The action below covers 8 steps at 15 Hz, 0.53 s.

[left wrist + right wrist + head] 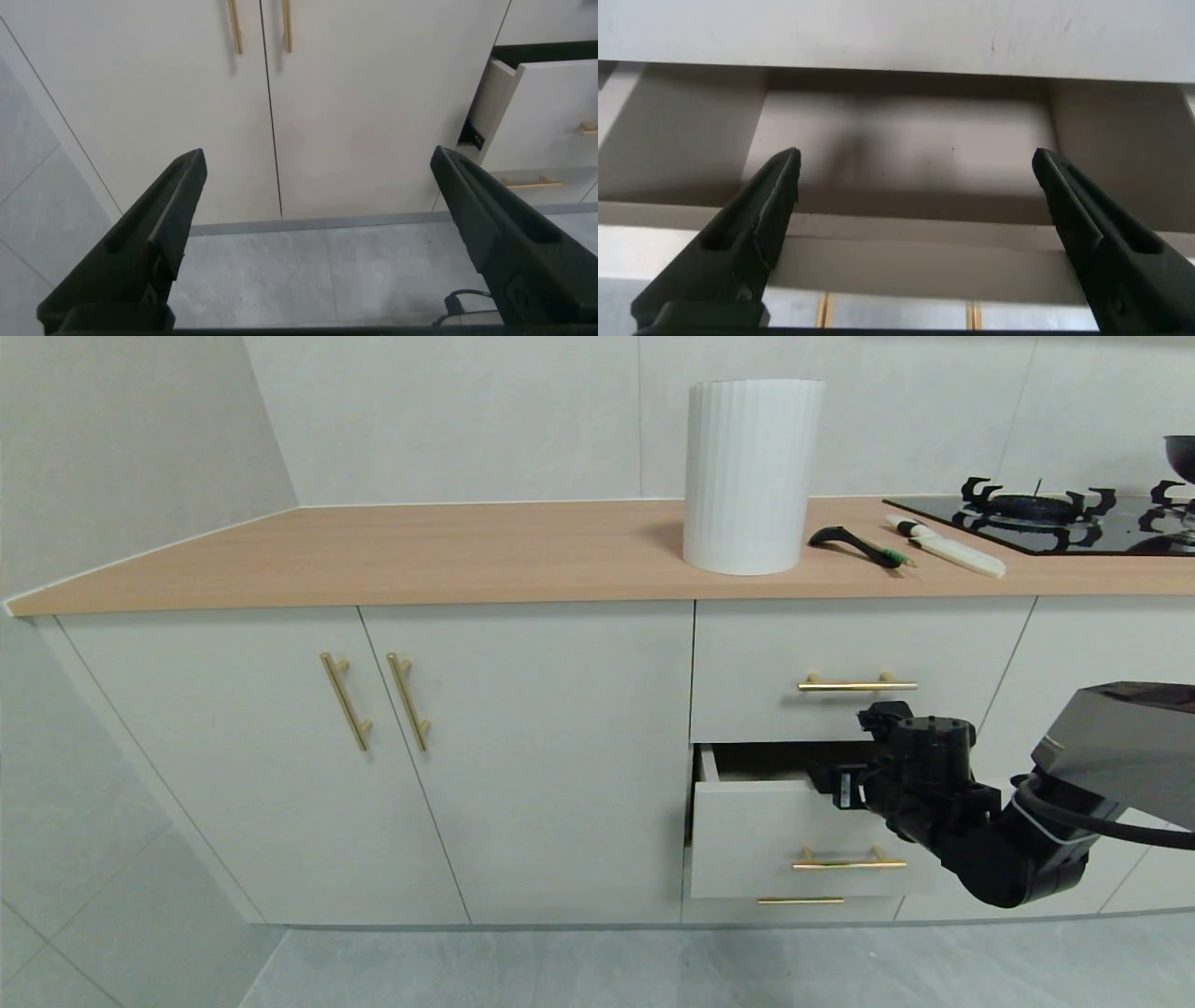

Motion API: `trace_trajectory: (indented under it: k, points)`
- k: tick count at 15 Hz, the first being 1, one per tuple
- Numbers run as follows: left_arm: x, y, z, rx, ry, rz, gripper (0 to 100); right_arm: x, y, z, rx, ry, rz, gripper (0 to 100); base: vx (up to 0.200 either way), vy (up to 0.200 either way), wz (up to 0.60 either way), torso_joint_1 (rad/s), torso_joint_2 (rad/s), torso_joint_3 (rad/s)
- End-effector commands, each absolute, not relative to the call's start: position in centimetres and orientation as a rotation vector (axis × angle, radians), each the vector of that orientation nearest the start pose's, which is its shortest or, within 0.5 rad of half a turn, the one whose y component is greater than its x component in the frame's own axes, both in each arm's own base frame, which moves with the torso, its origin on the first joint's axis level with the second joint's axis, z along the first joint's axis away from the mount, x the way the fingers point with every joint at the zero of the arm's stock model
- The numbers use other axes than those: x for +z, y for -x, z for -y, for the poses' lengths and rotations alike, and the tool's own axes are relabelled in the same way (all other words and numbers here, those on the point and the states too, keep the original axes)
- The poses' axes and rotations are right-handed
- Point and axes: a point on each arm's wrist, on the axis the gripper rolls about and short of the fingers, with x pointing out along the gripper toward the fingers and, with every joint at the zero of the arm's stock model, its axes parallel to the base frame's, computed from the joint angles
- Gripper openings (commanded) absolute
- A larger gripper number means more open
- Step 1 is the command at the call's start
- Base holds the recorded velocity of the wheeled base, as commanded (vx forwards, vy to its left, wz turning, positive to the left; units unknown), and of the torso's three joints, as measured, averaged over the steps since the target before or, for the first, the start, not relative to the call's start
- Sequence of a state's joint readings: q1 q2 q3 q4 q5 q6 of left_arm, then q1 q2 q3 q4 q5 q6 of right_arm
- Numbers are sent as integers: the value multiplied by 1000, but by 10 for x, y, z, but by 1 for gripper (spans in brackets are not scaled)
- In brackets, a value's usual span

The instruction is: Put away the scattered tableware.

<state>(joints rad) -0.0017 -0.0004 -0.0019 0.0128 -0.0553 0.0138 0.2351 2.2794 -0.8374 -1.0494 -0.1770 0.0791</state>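
On the wooden countertop (420, 551) lie a black-handled utensil (854, 546) and a white knife (945, 547), just right of a tall white ribbed container (752, 476). Below them the middle drawer (747, 835) is pulled partly out. My right gripper (873, 737) hovers at the drawer's top opening. Seen from the right wrist, the right gripper (915, 163) is open with nothing between its fingers, facing the bare drawer interior (906, 149). My left gripper (318, 159) is open and empty, low above the floor, facing the cabinet doors (271, 93).
A black gas hob (1046, 518) occupies the counter's right end. Gold bar handles (373, 700) stick out from the two cabinet doors, and from the top drawer (857, 686). The open drawer (547, 103) juts out beside the left gripper. Grey tiled floor (308, 271) lies below.
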Motion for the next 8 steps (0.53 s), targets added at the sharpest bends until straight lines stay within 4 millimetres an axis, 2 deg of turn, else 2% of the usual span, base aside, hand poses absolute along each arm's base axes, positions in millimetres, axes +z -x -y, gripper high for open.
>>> trace_trajectory:
  k: [1, 4, 8]
  points:
    - [75, 23, 1, -57, -14, -10, 100, 20, -377, -87, 44, 5, -411, 100, 0, 0, 0, 0, 0, 0]
    - [75, 23, 1, -57, -14, -10, 100, 23, -375, -86, 44, 6, -409, 100, 0, 0, 0, 0, 0, 0]
    - [75, 23, 1, -57, -14, -10, 100, 40, -364, -84, 44, 17, -468, 100, 0, 0, 0, 0, 0, 0]
